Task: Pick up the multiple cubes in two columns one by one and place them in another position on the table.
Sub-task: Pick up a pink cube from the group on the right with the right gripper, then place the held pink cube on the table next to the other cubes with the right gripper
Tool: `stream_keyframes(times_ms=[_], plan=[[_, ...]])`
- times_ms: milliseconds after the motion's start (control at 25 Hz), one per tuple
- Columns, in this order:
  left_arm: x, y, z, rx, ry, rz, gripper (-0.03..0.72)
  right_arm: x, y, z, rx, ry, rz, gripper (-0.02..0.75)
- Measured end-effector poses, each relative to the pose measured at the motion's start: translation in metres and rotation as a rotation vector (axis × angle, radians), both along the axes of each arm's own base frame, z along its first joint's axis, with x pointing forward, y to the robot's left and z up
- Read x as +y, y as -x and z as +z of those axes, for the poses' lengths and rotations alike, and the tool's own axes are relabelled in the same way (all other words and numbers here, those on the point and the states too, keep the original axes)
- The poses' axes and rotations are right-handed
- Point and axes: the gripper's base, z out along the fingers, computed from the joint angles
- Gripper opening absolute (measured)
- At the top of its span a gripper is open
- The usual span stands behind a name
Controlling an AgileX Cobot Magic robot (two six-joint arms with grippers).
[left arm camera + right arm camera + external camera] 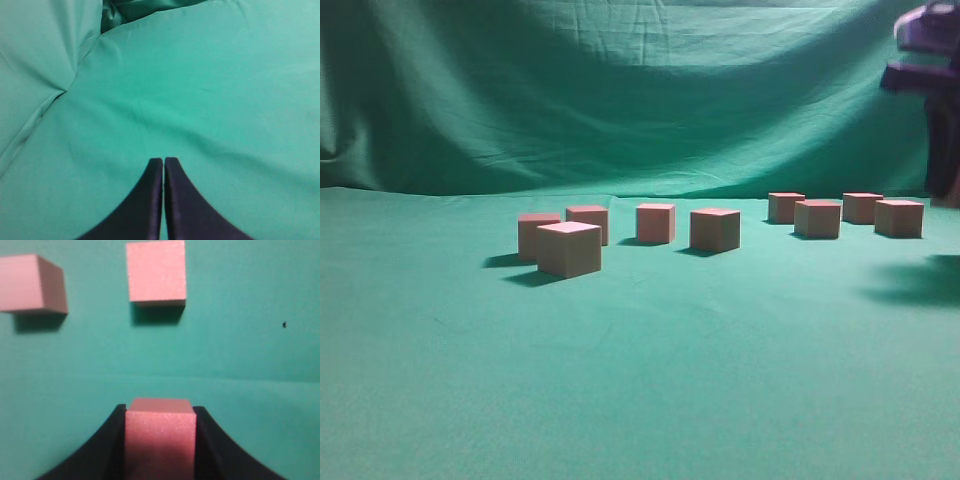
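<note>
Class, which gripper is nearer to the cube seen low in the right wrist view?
Right. The right gripper clamps that cube between its fingers; the left gripper is shut over bare green cloth, no cube near.

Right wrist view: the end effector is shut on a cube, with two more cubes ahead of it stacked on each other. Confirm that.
Not stacked. The right wrist view shows the right end effector shut on a cube, but the two cubes ahead sit apart, side by side on the cloth.

Bare green cloth (650, 380) lies open in front; two cube groups (628, 235) (nine) crowd mid-table.
</note>
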Motion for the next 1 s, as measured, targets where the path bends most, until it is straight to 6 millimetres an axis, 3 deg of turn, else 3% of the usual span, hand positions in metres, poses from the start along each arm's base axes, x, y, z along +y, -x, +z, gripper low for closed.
stream_keyframes(times_ms=[120,280,480,640,760,1000], plan=[[0.000,0.000,0.000,0.000,0.000,0.000,0.000,0.017,0.015,0.024,0.007,-0.020,0.086,0.263],[0.000,0.000,0.000,0.000,0.000,0.000,0.000,0.070,0.039,0.044,-0.011,-0.024,0.300,0.263],[0.000,0.000,0.000,0.000,0.000,0.000,0.000,0.147,0.078,0.045,-0.031,0.007,0.701,0.263],[0.000,0.000,0.000,0.000,0.000,0.000,0.000,0.194,0.103,0.036,-0.098,0.039,0.998,0.263],[0.000,0.000,0.000,0.000,0.000,0.000,0.000,0.210,0.104,0.027,-0.160,0.044,1.046,0.263],[0.000,0.000,0.000,0.000,0.000,0.000,0.000,0.221,0.087,0.007,-0.160,0.091,1.069,0.263]])
